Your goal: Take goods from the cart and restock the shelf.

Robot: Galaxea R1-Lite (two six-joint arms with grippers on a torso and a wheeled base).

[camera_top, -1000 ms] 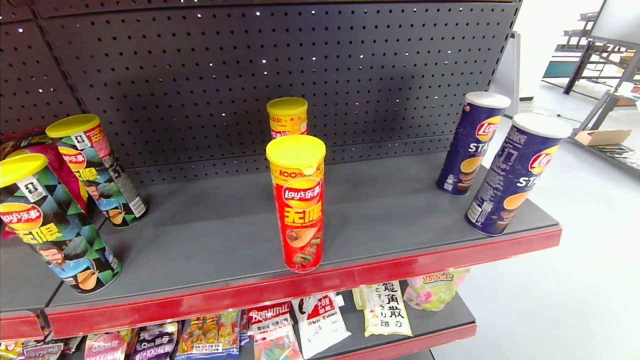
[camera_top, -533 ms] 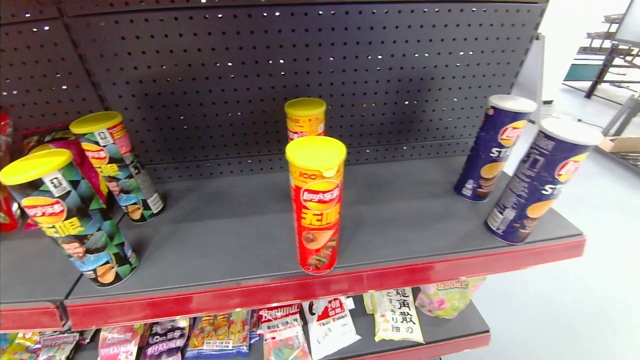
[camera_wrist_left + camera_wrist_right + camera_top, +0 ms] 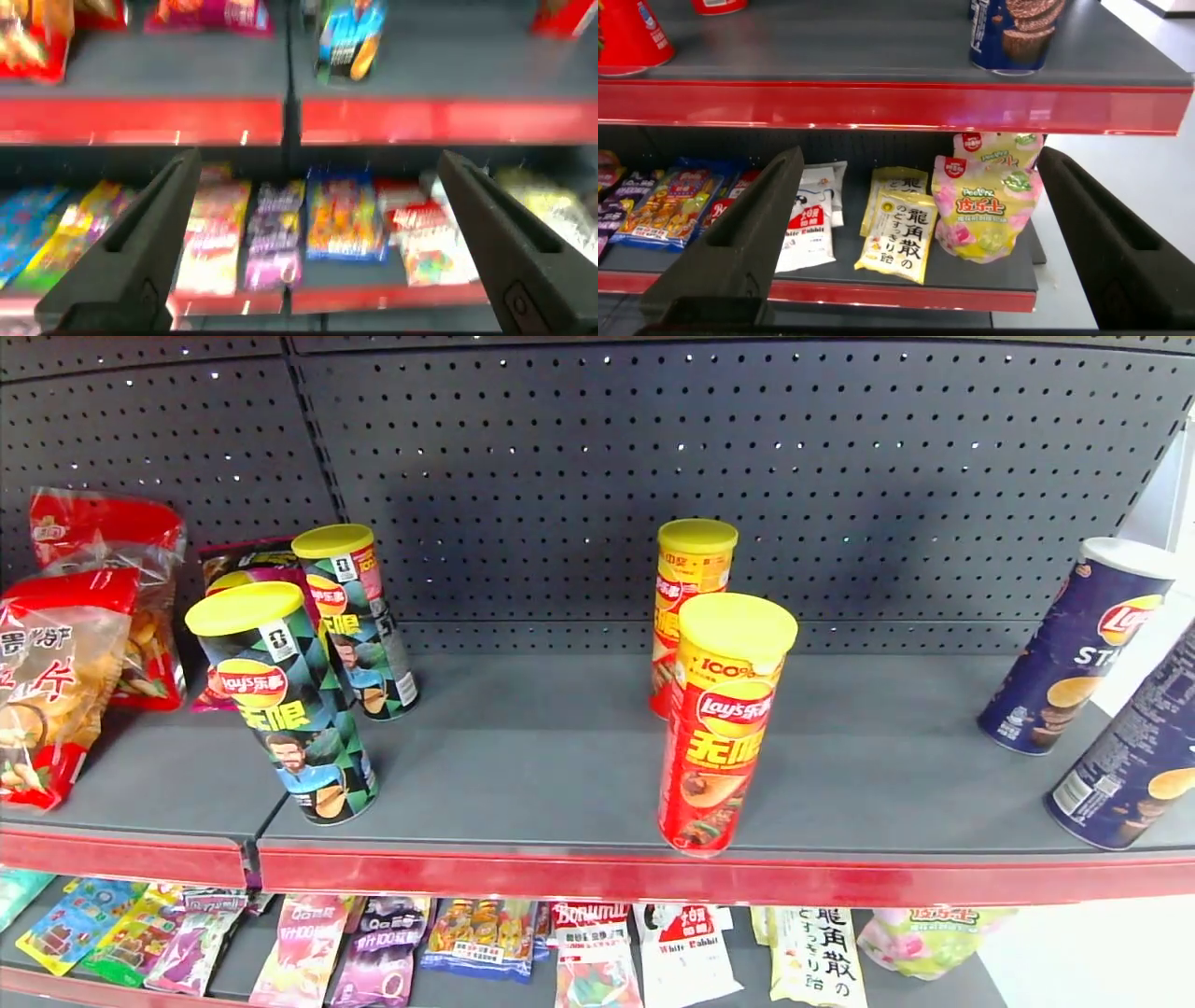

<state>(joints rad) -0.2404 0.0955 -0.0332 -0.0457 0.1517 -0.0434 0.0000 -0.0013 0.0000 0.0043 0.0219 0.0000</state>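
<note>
The grey shelf with a red front edge [image 3: 653,877] carries two red chip cans with yellow lids, one at the front [image 3: 719,728] and one behind it [image 3: 691,569]. Two green-patterned cans [image 3: 280,709] stand to the left, two dark blue cans [image 3: 1074,644] at the right end. My left gripper [image 3: 318,163] is open and holds nothing; it sits in front of the red shelf edge [image 3: 420,121], facing the lower shelf's packets [image 3: 280,233]. My right gripper [image 3: 923,159] is also open with nothing in it, below a blue can's base [image 3: 1013,33], facing a pale green bag [image 3: 985,201].
Red snack bags [image 3: 56,691] lean at the far left of the upper shelf. A black pegboard wall [image 3: 597,476] backs the shelf. Flat candy and snack packets [image 3: 485,938] line the lower shelf. Bare shelf surface lies between the green cans and the red cans.
The head camera has panned left, so the whole picture has shifted right and the red snack bags have come into view. The cans themselves have not moved.
</note>
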